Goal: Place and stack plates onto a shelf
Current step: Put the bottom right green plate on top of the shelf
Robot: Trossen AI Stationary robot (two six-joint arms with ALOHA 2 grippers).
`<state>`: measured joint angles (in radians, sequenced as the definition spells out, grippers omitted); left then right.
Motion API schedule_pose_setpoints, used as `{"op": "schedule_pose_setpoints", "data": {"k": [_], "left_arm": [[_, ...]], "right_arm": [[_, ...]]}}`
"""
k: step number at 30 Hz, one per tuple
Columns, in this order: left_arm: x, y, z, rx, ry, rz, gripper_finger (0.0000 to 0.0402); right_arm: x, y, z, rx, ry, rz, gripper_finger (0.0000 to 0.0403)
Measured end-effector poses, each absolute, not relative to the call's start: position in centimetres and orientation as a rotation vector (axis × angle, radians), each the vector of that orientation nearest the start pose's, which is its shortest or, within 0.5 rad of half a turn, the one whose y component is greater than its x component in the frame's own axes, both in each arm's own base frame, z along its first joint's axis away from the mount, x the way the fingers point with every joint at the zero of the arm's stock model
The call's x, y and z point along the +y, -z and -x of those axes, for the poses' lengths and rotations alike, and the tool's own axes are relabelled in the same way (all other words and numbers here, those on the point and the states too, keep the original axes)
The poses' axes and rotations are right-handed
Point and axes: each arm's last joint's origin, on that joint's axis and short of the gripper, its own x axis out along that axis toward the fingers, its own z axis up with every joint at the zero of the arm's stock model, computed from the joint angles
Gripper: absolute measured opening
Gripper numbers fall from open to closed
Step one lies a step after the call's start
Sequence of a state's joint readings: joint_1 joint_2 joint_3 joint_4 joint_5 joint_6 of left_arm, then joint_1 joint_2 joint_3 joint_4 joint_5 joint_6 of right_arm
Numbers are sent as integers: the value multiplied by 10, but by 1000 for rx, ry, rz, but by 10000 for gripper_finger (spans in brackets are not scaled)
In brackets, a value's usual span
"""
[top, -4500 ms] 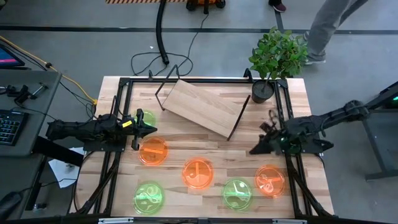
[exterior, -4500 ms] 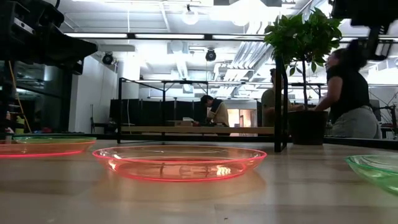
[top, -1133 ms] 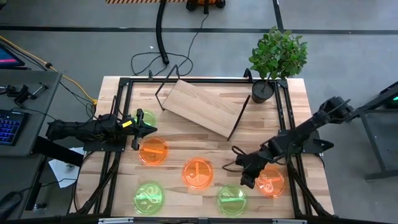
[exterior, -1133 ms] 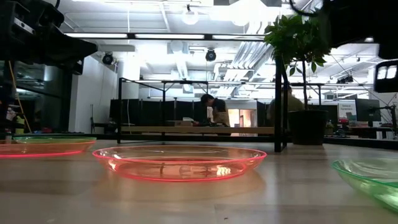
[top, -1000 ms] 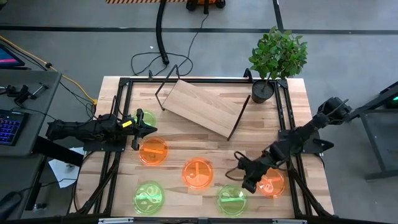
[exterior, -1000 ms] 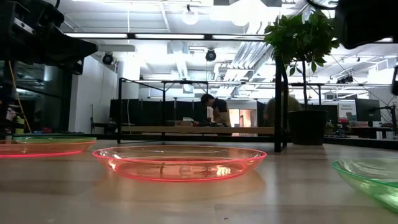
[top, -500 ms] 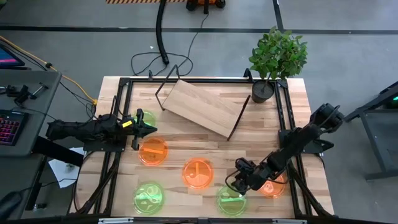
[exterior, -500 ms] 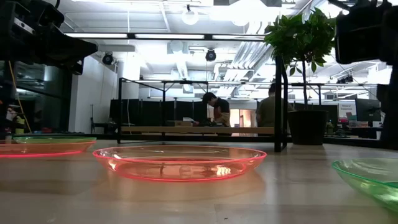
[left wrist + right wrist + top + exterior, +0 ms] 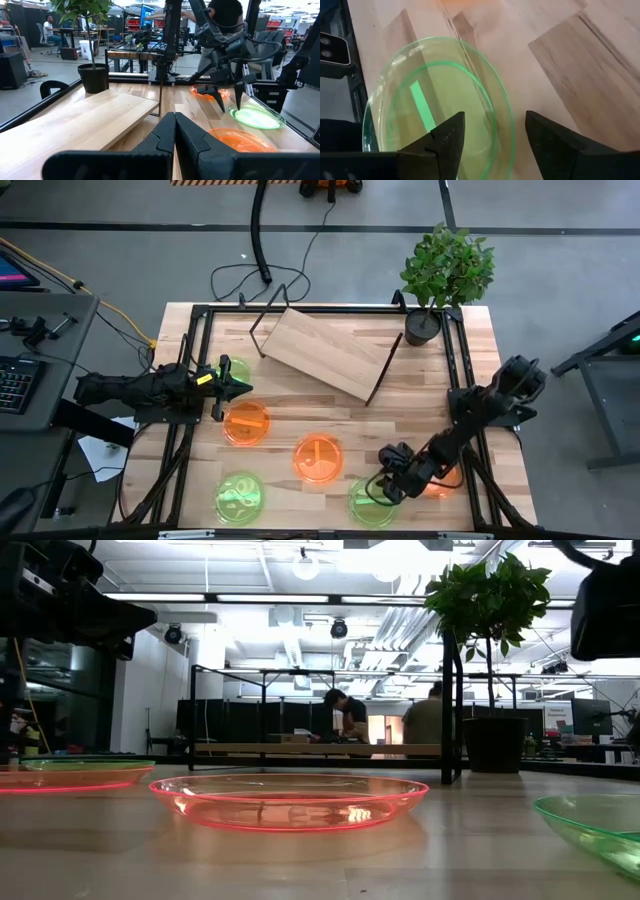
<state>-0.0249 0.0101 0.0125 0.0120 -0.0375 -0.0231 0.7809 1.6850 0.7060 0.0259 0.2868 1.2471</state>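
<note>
The right gripper (image 9: 381,488) is hanging with jaws spread over the rim of a translucent neon green plastic plate (image 9: 440,110) near the wooden table's (image 9: 330,405) front edge. The left gripper (image 9: 243,388), jaws closed on nothing, is waiting at the left edge. The light wooden wire-legged shelf (image 9: 325,350) is sitting near the back edge, holding 0 plates.
</note>
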Motion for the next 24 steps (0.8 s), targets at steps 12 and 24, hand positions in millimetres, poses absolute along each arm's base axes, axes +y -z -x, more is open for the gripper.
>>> {"op": "schedule_pose_setpoints", "data": {"k": [12,24], "left_arm": [[-1,-168,-98,-15,-12,24,0],[-1,-168,-98,-15,-12,24,0]], "right_arm": [[200,-111,-210,929,163,-588,95],[186,-116,-220,980,146,-608,3]]}}
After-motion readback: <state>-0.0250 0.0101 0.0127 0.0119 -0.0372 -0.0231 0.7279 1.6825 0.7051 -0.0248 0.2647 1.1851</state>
